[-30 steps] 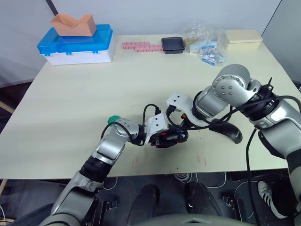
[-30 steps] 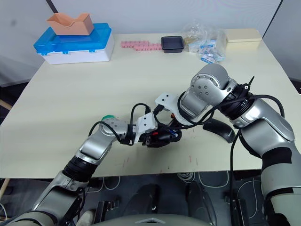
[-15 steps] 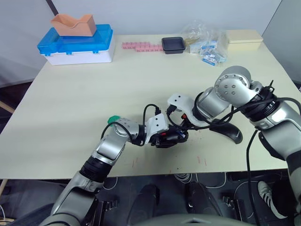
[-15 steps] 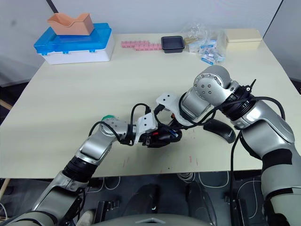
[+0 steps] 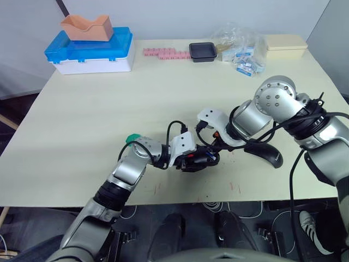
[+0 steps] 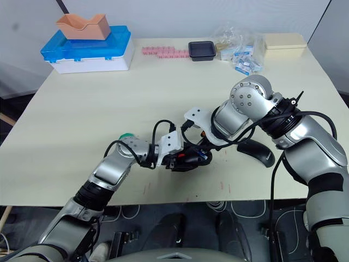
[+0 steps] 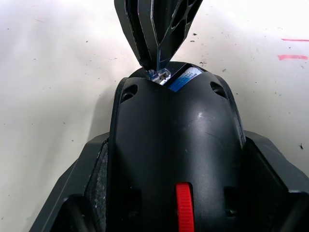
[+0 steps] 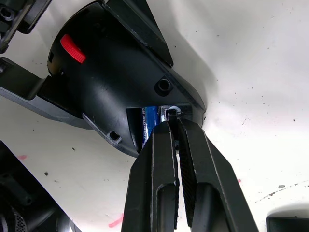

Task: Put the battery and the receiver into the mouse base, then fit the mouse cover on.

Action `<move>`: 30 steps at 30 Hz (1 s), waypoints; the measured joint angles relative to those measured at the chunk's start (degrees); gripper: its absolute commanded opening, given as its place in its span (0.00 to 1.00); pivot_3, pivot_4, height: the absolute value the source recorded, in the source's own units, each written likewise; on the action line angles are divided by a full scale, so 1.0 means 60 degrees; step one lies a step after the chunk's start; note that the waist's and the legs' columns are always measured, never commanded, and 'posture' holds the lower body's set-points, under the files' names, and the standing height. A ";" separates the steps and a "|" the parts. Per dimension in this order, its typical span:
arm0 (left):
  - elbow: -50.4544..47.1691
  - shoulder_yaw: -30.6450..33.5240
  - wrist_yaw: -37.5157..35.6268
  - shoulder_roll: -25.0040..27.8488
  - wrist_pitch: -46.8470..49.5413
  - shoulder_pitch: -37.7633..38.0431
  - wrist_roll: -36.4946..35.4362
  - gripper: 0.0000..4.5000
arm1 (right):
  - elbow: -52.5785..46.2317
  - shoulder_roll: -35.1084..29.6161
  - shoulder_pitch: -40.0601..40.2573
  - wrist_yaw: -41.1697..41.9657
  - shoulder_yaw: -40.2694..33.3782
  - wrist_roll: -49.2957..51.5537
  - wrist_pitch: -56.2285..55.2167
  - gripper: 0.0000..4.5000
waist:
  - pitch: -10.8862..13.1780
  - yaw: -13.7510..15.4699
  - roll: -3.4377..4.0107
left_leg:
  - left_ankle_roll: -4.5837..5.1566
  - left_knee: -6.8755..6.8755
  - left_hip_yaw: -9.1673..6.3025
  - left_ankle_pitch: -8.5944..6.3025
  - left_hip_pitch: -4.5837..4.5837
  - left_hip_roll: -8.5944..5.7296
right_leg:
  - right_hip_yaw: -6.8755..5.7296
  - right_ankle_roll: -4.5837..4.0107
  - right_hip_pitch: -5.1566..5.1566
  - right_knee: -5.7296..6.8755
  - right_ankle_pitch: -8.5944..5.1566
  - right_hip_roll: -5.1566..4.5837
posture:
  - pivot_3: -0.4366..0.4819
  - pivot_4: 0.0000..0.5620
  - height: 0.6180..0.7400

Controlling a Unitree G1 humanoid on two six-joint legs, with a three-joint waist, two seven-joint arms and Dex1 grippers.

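1. At the near middle of the pale bench, your left gripper is clamping the black mouse base with its red wheel between its two black fingers, one on each side of the shell.
2. Your right gripper is meeting the base from the other side, its fingers pressed almost together on a small silvery receiver at the edge of the base's open bay.
3. The slim battery with the blue end is lying inside that bay; you are seeing its blue label just beside the receiver in both wrist views.
4. The glossy all-black curved mouse cover is resting on the bench to the right of the two grippers, under your right forearm and apart from the base.
5. A small green round piece is sitting on the bench just behind your left wrist.
6. Along the far edge you are looking at a blue-lidded white plastic box carrying an orange tray, a row of pink blocks, a small black square dish, a heap of clear plastic bags and a cream flat box.
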 measured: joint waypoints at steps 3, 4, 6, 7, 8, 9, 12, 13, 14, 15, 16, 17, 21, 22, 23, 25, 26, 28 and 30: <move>0.0011 -0.0029 -0.0018 -0.0004 -0.0023 -0.0022 0.0001 0.66 | 0.0065 -0.0039 0.0000 -0.0025 0.0000 0.0106 -0.0002 0.00 | 0.0000 0.0020 0.0000 | 0.0000 -0.0009 0.0005 0.0000 0.0000 -0.0001 | -0.0003 0.0000 0.0002 -0.0010 0.0000 -0.0001 | 0.48 0.27 1.00; 0.0017 -0.0048 -0.0042 -0.0004 -0.0035 -0.0048 0.0002 0.66 | 0.0079 -0.0059 0.0000 -0.0043 0.0005 0.0161 -0.0002 0.00 | 0.0000 0.0029 0.0000 | 0.0000 -0.0012 0.0006 0.0000 0.0000 -0.0001 | -0.0003 0.0000 0.0002 -0.0013 0.0000 -0.0001 | 0.48 0.27 1.00; 0.0068 -0.0073 -0.0065 -0.0003 -0.0095 -0.0071 0.0002 0.66 | 0.0244 -0.0056 -0.0009 -0.0133 -0.0007 0.0285 -0.0001 0.00 | -0.0002 0.0062 0.0001 | 0.0000 -0.0026 0.0010 0.0000 0.0000 -0.0001 | -0.0003 -0.0001 0.0002 -0.0024 0.0001 -0.0001 | 0.48 0.27 1.00; 0.0069 -0.0076 -0.0065 -0.0003 -0.0097 -0.0073 0.0003 0.66 | 0.0260 -0.0055 -0.0009 -0.0142 -0.0010 0.0290 0.0000 0.00 | -0.0002 0.0069 0.0002 | 0.0000 -0.0027 0.0011 0.0000 0.0001 0.0000 | -0.0003 -0.0001 0.0002 -0.0025 0.0001 -0.0001 | 0.48 0.27 1.00; 0.0079 -0.0079 -0.0065 -0.0003 -0.0107 -0.0077 0.0003 0.66 | 0.0279 -0.0049 -0.0010 -0.0179 -0.0014 0.0301 0.0000 0.00 | -0.0003 0.0072 0.0003 | 0.0000 -0.0028 0.0011 0.0000 0.0001 0.0000 | -0.0003 -0.0001 0.0002 -0.0025 0.0001 -0.0001 | 0.48 0.27 1.00; 0.0096 -0.0082 -0.0081 0.0001 -0.0139 -0.0087 0.0006 0.66 | 0.0369 -0.0006 -0.0020 -0.0213 -0.0017 0.0305 0.0002 0.00 | -0.0004 0.0072 0.0004 | 0.0000 -0.0028 0.0013 0.0000 0.0003 0.0000 | -0.0003 -0.0001 0.0002 -0.0024 0.0001 0.0000 | 0.48 0.27 1.00; 0.0096 -0.0126 -0.0132 0.0050 -0.0151 -0.0124 0.0034 0.66 | 0.0503 0.0049 -0.0037 -0.0235 -0.0023 0.0302 0.0004 0.00 | -0.0004 0.0069 0.0005 | 0.0000 -0.0028 0.0015 0.0000 0.0003 -0.0001 | -0.0003 -0.0001 0.0002 -0.0024 0.0001 0.0002 | 0.48 0.27 1.00; 0.0096 -0.0144 -0.0149 0.0065 -0.0151 -0.0147 0.0044 0.66 | 0.0532 0.0072 -0.0038 -0.0243 -0.0022 0.0302 0.0006 0.00 | -0.0005 0.0068 0.0005 | 0.0000 -0.0028 0.0015 0.0000 0.0004 -0.0001 | -0.0003 -0.0001 0.0002 -0.0024 0.0001 0.0003 | 0.48 0.27 1.00; 0.0104 -0.0157 -0.0165 0.0086 -0.0154 -0.0167 0.0053 0.66 | 0.0582 0.0109 -0.0050 -0.0248 -0.0022 0.0299 0.0008 0.00 | -0.0005 0.0065 0.0005 | 0.0000 -0.0028 0.0016 0.0000 0.0005 -0.0001 | -0.0003 -0.0001 0.0002 -0.0024 0.0001 0.0004 | 0.48 0.27 1.00; 0.0114 -0.0159 -0.0171 0.0101 -0.0156 -0.0181 0.0054 0.66 | 0.0639 0.0155 -0.0071 -0.0254 -0.0022 0.0299 0.0016 0.00 | -0.0005 0.0058 0.0006 | 0.0000 -0.0029 0.0015 0.0000 0.0005 -0.0001 | -0.0003 -0.0001 0.0002 -0.0024 0.0001 0.0005 | 0.48 0.27 1.00; 0.0126 -0.0159 -0.0174 0.0109 -0.0157 -0.0195 0.0054 0.66 | 0.0665 0.0194 -0.0101 -0.0261 -0.0022 0.0297 0.0023 0.00 | -0.0005 0.0055 0.0006 | 0.0000 -0.0029 0.0015 0.0000 0.0005 0.0000 | -0.0003 -0.0001 0.0002 -0.0024 0.0001 0.0005 | 0.48 0.27 1.00; 0.0141 -0.0163 -0.0184 0.0115 -0.0158 -0.0211 0.0054 0.66 | 0.0690 0.0241 -0.0135 -0.0273 -0.0023 0.0290 0.0033 0.00 | -0.0005 0.0051 0.0006 | 0.0000 -0.0029 0.0015 0.0000 0.0005 -0.0001 | -0.0003 -0.0001 0.0002 -0.0024 0.0001 0.0005 | 0.48 0.27 1.00; 0.0176 -0.0174 -0.0222 0.0140 -0.0159 -0.0255 0.0052 0.66 | 0.0777 0.0308 -0.0153 -0.0287 -0.0032 0.0261 0.0039 0.00 | -0.0005 0.0040 0.0006 | 0.0000 -0.0029 0.0015 0.0001 0.0005 -0.0001 | -0.0003 -0.0001 0.0002 -0.0023 0.0001 0.0006 | 0.48 0.27 1.00; 0.0177 -0.0174 -0.0234 0.0151 -0.0158 -0.0258 0.0051 0.66 | 0.0781 0.0315 -0.0154 -0.0290 -0.0034 0.0262 0.0038 0.00 | -0.0005 0.0032 0.0006 | 0.0000 -0.0029 0.0015 0.0001 0.0005 -0.0001 | -0.0004 -0.0001 0.0002 -0.0023 0.0001 0.0006 | 0.48 0.27 1.00; 0.0177 -0.0174 -0.0242 0.0158 -0.0159 -0.0260 0.0049 0.66 | 0.0779 0.0314 -0.0153 -0.0294 -0.0035 0.0264 0.0038 0.00 | -0.0005 0.0027 0.0006 | 0.0000 -0.0029 0.0015 0.0001 0.0005 0.0000 | -0.0004 -0.0001 0.0002 -0.0023 0.0001 0.0006 | 0.48 0.27 1.00; 0.0183 -0.0175 -0.0255 0.0166 -0.0160 -0.0272 0.0048 0.66 | 0.0779 0.0315 -0.0154 -0.0297 -0.0038 0.0262 0.0037 0.00 | -0.0005 0.0021 0.0006 | 0.0000 -0.0029 0.0015 0.0001 0.0005 0.0000 | -0.0003 -0.0001 0.0002 -0.0023 0.0001 0.0006 | 0.48 0.27 1.00; 0.0196 -0.0176 -0.0265 0.0166 -0.0166 -0.0282 0.0047 0.66 | 0.0783 0.0315 -0.0154 -0.0298 -0.0043 0.0254 0.0037 0.00 | -0.0005 0.0020 0.0006 | 0.0000 -0.0029 0.0016 0.0001 0.0005 -0.0001 | -0.0003 -0.0001 0.0002 -0.0023 0.0001 0.0006 | 0.48 0.27 1.00; 0.0252 -0.0188 -0.0292 0.0165 -0.0189 -0.0326 0.0044 0.66 | 0.0804 0.0316 -0.0154 -0.0306 -0.0056 0.0226 0.0037 0.00 | -0.0005 0.0020 0.0006 | 0.0000 -0.0029 0.0016 0.0001 0.0005 -0.0001 | -0.0003 -0.0001 0.0002 -0.0023 0.0001 0.0006 | 0.48 0.27 1.00; 0.0305 -0.0196 -0.0321 0.0165 -0.0217 -0.0362 0.0042 0.66 | 0.0803 0.0312 -0.0154 -0.0324 -0.0063 0.0229 0.0037 0.00 | -0.0005 0.0021 0.0006 | 0.0000 -0.0029 0.0015 0.0001 0.0005 0.0000 | -0.0004 -0.0001 0.0002 -0.0023 0.0001 0.0006 | 0.48 0.27 1.00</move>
